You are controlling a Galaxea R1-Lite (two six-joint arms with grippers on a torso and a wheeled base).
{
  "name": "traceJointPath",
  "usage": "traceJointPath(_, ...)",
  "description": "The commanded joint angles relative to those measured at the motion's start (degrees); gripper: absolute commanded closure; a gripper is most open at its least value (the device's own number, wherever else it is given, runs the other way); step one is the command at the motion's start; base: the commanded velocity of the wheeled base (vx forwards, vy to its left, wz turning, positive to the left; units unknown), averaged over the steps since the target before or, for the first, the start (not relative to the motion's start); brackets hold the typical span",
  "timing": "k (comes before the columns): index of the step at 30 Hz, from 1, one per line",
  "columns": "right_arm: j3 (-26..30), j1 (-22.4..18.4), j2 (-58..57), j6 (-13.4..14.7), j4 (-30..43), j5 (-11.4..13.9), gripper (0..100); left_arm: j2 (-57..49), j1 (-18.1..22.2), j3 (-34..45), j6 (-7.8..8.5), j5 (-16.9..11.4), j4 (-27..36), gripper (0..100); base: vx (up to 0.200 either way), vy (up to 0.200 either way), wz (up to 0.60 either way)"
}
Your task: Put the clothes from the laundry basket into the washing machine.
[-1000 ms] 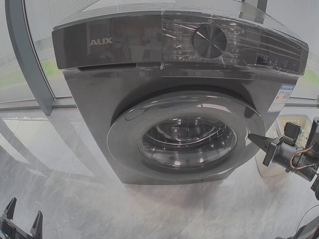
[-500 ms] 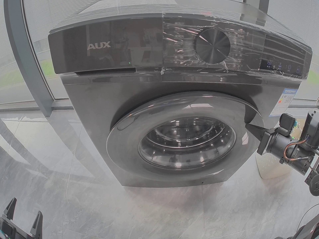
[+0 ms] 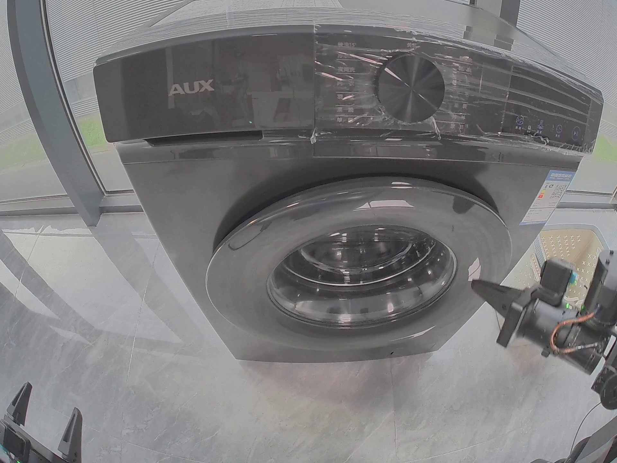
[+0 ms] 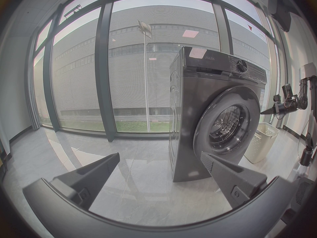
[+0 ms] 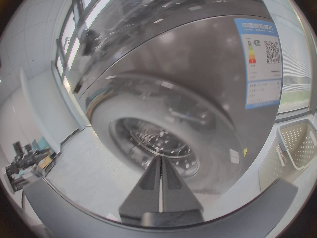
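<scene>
A dark grey washing machine (image 3: 347,181) stands in front of me with its round glass door (image 3: 360,271) closed. In the left wrist view the washing machine (image 4: 218,109) is farther off. A cream laundry basket (image 3: 572,252) sits on the floor at the machine's right side; no clothes show in it. My right gripper (image 3: 479,286) is shut and empty, its tip just off the door's right rim. In the right wrist view its fingers (image 5: 153,179) press together, pointing at the door (image 5: 158,139). My left gripper (image 3: 45,413) hangs open low at the left, far from the machine.
Tall windows with dark frames (image 3: 51,98) run behind the machine. Grey tiled floor (image 3: 160,368) spreads in front and to the left. The basket (image 5: 297,142) is close to the machine's right wall.
The right gripper first rose toward the door's right rim, then dropped lower and slightly away from it. The head camera shifted slightly early on. The left gripper stayed still.
</scene>
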Motion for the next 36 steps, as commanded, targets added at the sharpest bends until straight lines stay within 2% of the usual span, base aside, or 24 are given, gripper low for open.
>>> traceJointPath(1,7.9,5.4,-7.3,-0.6,0.8,1.2,100,-0.8,0.0,0.9,-0.11,0.0,-0.1,0,0.000,0.000,0.00)
traceJointPath(2,9.0,5.2,-9.3,-0.6,1.0,1.7,100,-0.8,0.0,0.9,-0.11,0.0,-0.1,0,0.000,0.000,0.00)
traceJointPath(3,9.6,5.1,-10.7,-0.6,1.4,2.2,0,-0.8,0.0,0.9,-0.20,0.0,-0.1,0,0.000,0.000,0.00)
traceJointPath(14,13.1,2.7,-18.3,-1.4,1.6,2.4,0,-0.8,0.0,0.9,-0.20,0.0,-0.1,0,0.000,0.000,0.00)
traceJointPath(16,13.9,-0.4,-21.3,-3.5,2.3,2.6,0,-0.8,0.0,0.9,-0.20,0.0,-0.1,0,0.000,0.000,0.00)
traceJointPath(18,13.9,-2.9,-25.2,-4.3,4.5,2.7,0,-0.8,0.0,0.9,-0.20,0.0,-0.1,0,0.000,0.000,0.00)
traceJointPath(23,13.9,-7.7,-35.0,-5.7,13.7,2.8,0,-0.8,0.0,0.9,-0.11,0.0,-0.1,0,0.000,0.000,0.00)
traceJointPath(24,13.9,-9.9,-39.7,-5.9,18.7,2.9,0,-0.8,0.1,0.9,-0.11,0.0,-0.1,0,0.000,0.000,0.00)
traceJointPath(26,13.9,-12.4,-47.0,-5.9,24.3,3.3,0,-0.8,0.0,0.9,-0.11,0.0,-0.1,0,0.000,0.000,0.00)
traceJointPath(27,13.9,-12.6,-47.5,-5.9,24.6,3.3,0,-0.8,0.1,0.9,-0.11,0.0,-0.1,0,0.000,0.000,0.00)
traceJointPath(28,13.9,-13.6,-53.8,-5.7,29.4,4.2,0,-0.8,0.0,0.9,-0.11,0.0,-0.1,0,0.000,0.000,0.00)
traceJointPath(29,13.9,-13.8,-54.9,-5.6,30.3,4.2,0,-0.8,0.0,0.9,-0.11,0.0,-0.1,0,0.000,0.000,0.00)
traceJointPath(30,13.8,-15.1,-60.8,-5.5,35.4,4.4,0,-0.8,0.1,0.9,-0.11,0.0,-0.1,0,0.000,0.000,0.00)
traceJointPath(32,12.8,-17.0,-66.1,-5.5,40.5,4.4,0,-0.8,0.1,0.9,-0.11,0.0,-0.1,0,0.000,0.000,0.00)
traceJointPath(36,11.7,-20.0,-71.9,-5.4,47.0,5.2,0,-0.8,0.0,0.9,-0.20,0.0,-0.1,0,0.000,0.000,0.00)
